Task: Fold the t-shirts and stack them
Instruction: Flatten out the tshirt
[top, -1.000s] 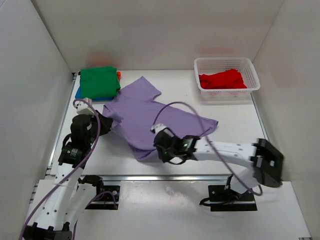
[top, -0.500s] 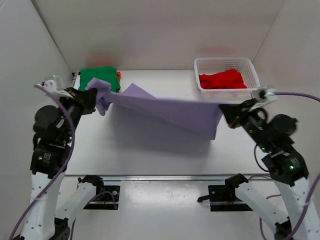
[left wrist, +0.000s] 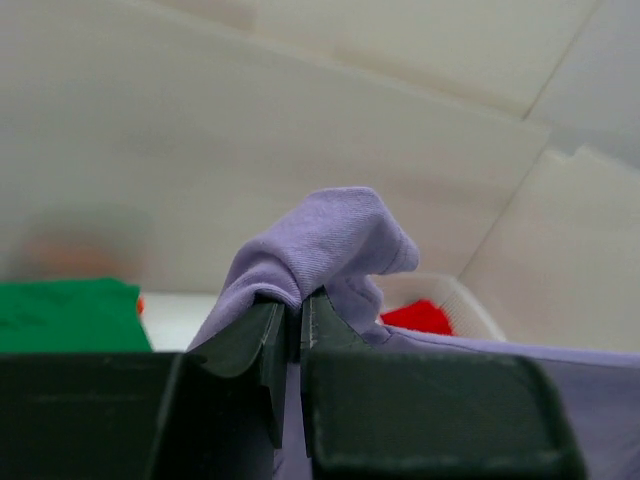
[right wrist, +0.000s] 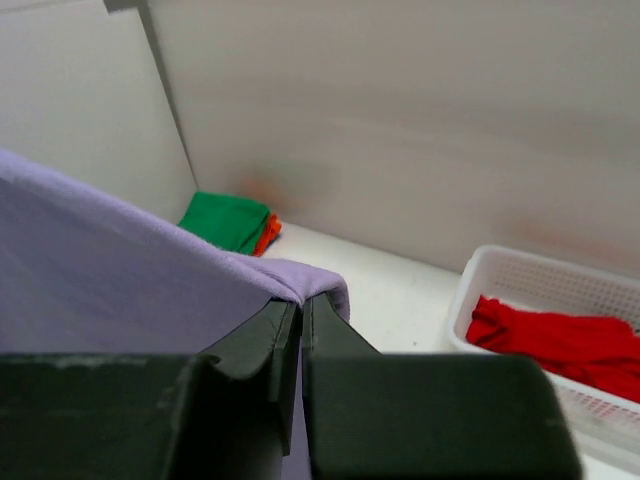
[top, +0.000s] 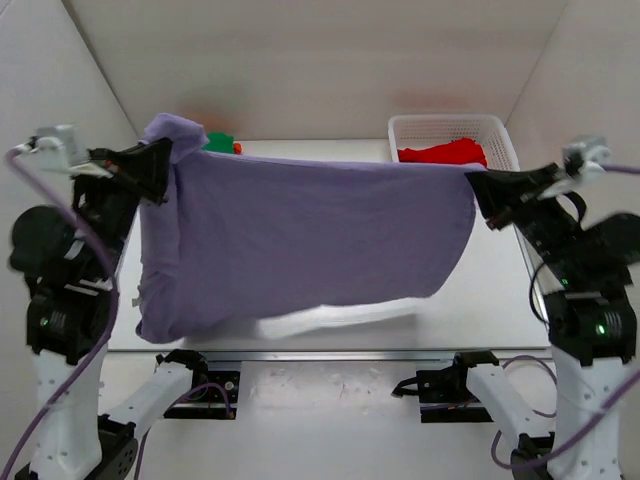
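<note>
Lavender t-shirt (top: pixel 300 235) is stretched out in the air above the worktop (top: pixel 495 270), my left hand (top: pixel 163 168) pinching one top corner and my right hand (top: pixel 480 187) the other, both clamped tight.

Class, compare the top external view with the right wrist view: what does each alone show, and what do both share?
Only the top external view shows the left tool and the whole lavender t-shirt hanging spread above the table. Only the right wrist view shows up close the right tool shut on the shirt's edge. Both show that shirt, the green t-shirt and the red t-shirt in the white basket.
</note>
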`<act>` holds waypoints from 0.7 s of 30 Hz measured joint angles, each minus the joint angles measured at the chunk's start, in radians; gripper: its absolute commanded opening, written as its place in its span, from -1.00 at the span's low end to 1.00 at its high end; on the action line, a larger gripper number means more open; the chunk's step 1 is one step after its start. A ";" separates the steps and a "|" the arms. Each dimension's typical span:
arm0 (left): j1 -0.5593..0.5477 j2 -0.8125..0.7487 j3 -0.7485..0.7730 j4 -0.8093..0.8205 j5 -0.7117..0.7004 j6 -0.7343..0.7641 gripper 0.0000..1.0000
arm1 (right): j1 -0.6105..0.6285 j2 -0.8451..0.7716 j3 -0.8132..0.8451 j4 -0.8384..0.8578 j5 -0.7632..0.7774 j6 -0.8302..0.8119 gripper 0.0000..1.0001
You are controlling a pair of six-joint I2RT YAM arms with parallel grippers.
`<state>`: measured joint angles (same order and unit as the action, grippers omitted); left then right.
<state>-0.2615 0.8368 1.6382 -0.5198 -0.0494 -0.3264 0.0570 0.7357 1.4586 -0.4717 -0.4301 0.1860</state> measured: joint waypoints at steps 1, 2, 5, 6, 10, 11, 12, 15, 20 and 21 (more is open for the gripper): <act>0.002 0.009 -0.029 0.010 0.000 0.006 -1.00 | 0.001 0.025 -0.011 0.009 -0.009 0.000 -1.00; 0.006 0.018 -0.053 0.012 0.000 0.010 -1.00 | 0.002 0.061 -0.027 0.018 -0.017 -0.001 -1.00; 0.030 0.065 -0.172 0.048 0.008 0.028 -1.00 | 0.014 0.169 -0.062 0.040 -0.029 -0.007 -1.00; 0.039 0.085 -0.205 0.052 0.011 0.033 -1.00 | 0.020 0.209 -0.072 0.046 -0.031 -0.010 -1.00; 0.074 0.212 -0.298 0.075 0.013 0.060 -1.00 | 0.061 0.388 -0.088 0.081 -0.020 -0.033 -1.00; 0.085 0.253 -0.300 0.079 0.013 0.070 -1.00 | 0.069 0.436 -0.088 0.087 -0.018 -0.037 -1.00; 0.103 0.325 -0.300 0.095 0.012 0.087 -1.00 | 0.075 0.514 -0.088 0.100 -0.014 -0.046 -1.00; 0.134 0.531 -0.060 -0.052 0.008 0.138 -1.00 | 0.050 0.670 0.040 0.037 -0.047 -0.056 -1.00; 0.160 0.771 0.414 -0.026 0.002 0.190 -1.00 | 0.018 0.876 0.430 -0.023 -0.034 -0.088 -1.00; 0.161 0.748 0.431 -0.027 0.001 0.195 -1.00 | 0.011 0.882 0.493 -0.042 -0.039 -0.092 -1.00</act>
<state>-0.1005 1.5848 2.0693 -0.5468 -0.0483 -0.1310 0.0677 1.6173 1.9514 -0.5133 -0.4686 0.0940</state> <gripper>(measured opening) 0.167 0.007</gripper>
